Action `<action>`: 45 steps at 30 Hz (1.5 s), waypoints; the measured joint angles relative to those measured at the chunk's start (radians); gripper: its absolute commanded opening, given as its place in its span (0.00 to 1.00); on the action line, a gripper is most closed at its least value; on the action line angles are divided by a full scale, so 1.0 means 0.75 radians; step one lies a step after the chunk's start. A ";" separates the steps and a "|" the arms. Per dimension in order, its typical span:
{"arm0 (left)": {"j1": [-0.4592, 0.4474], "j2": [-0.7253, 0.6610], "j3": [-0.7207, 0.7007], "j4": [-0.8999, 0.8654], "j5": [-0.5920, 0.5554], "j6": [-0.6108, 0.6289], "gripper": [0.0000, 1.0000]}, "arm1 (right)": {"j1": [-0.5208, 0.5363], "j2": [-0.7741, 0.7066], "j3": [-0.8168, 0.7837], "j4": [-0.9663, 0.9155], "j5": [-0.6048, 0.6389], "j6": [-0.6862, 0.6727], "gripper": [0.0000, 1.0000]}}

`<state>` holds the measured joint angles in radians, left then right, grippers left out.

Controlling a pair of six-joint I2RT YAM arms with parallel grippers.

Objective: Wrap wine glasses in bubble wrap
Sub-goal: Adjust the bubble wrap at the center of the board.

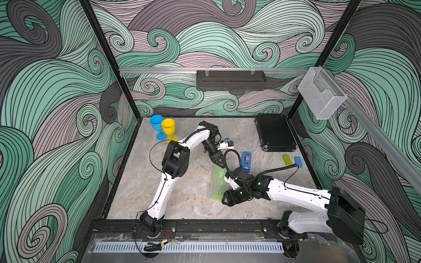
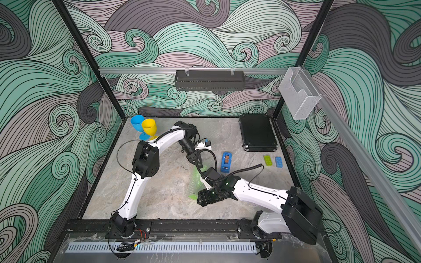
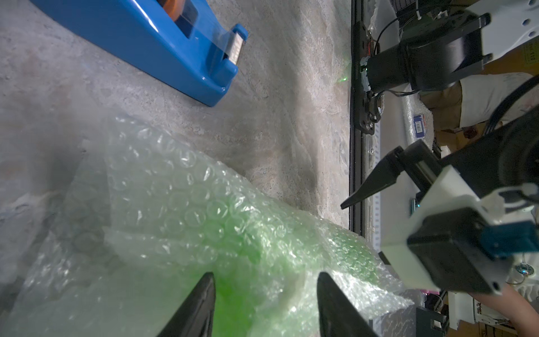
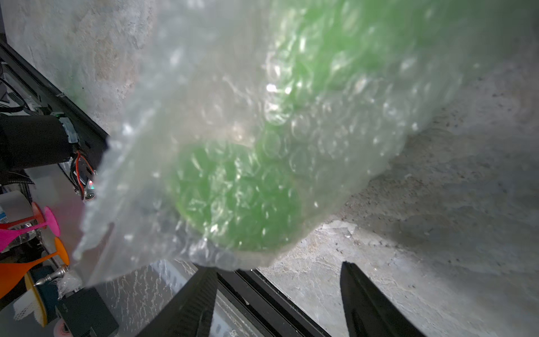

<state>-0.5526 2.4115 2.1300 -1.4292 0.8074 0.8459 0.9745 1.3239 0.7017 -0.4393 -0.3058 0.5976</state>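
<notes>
The green wine glass (image 1: 216,182) lies on its side mid-table, rolled in bubble wrap (image 3: 175,186), with its round foot (image 4: 242,198) toward the front. My left gripper (image 3: 266,275) is open at the bowl end. Its fingertips (image 3: 208,280) sit apart on the wrap, along the glass's length. My right gripper (image 4: 277,267) is open at the foot end, just short of the wrap. Only bare table and the front rail show between its fingers. The blue wine glass (image 1: 157,124) and the yellow wine glass (image 1: 168,129) stand upright and unwrapped at the back left.
A blue tape dispenser (image 1: 246,160) lies just right of the bundle. A black case (image 1: 275,134) sits at the back right, with a green brick (image 1: 287,160) and a blue brick (image 1: 298,162) in front of it. The black front rail (image 4: 291,303) runs close in front of the right gripper.
</notes>
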 measured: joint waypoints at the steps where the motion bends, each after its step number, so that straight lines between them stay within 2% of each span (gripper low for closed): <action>1: -0.001 0.000 -0.006 -0.001 -0.002 -0.001 0.48 | 0.004 0.013 0.009 -0.004 0.010 -0.001 0.71; 11: -0.009 0.000 -0.113 -0.027 0.027 0.012 0.35 | -0.021 -0.089 0.005 -0.042 0.110 -0.019 0.71; 16: -0.009 -0.004 -0.190 -0.048 0.112 0.012 0.14 | -0.056 -0.082 -0.010 -0.041 0.120 -0.020 0.71; 19: -0.009 -0.015 -0.222 -0.069 0.156 0.004 0.09 | -0.063 -0.091 -0.014 -0.043 0.121 -0.020 0.71; 22: -0.010 -0.016 -0.245 -0.083 0.160 0.003 0.01 | -0.076 -0.168 -0.040 -0.042 0.130 -0.023 0.71; 28: -0.014 -0.048 -0.249 -0.090 0.140 -0.001 0.00 | -0.160 -0.440 -0.102 -0.053 0.151 -0.040 0.74; 31: -0.017 -0.110 -0.250 -0.083 0.073 -0.011 0.00 | -0.230 -0.558 -0.103 -0.081 0.164 -0.062 0.81; 35: -0.024 -0.295 -0.258 -0.023 -0.099 -0.034 0.00 | -0.309 -0.662 -0.079 -0.154 0.189 -0.087 0.99; 40: -0.026 -0.651 -0.362 0.131 -0.354 0.004 0.00 | -0.384 -0.703 0.016 -0.234 0.216 -0.113 1.00; 45: -0.024 -1.003 -0.674 0.415 -0.561 0.117 0.00 | -0.441 -0.700 0.099 -0.254 0.293 -0.089 1.00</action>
<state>-0.5709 1.6592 1.6245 -1.1179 0.3866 0.9337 0.6434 0.7986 0.7757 -0.6300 -0.0860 0.5308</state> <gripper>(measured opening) 0.052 0.995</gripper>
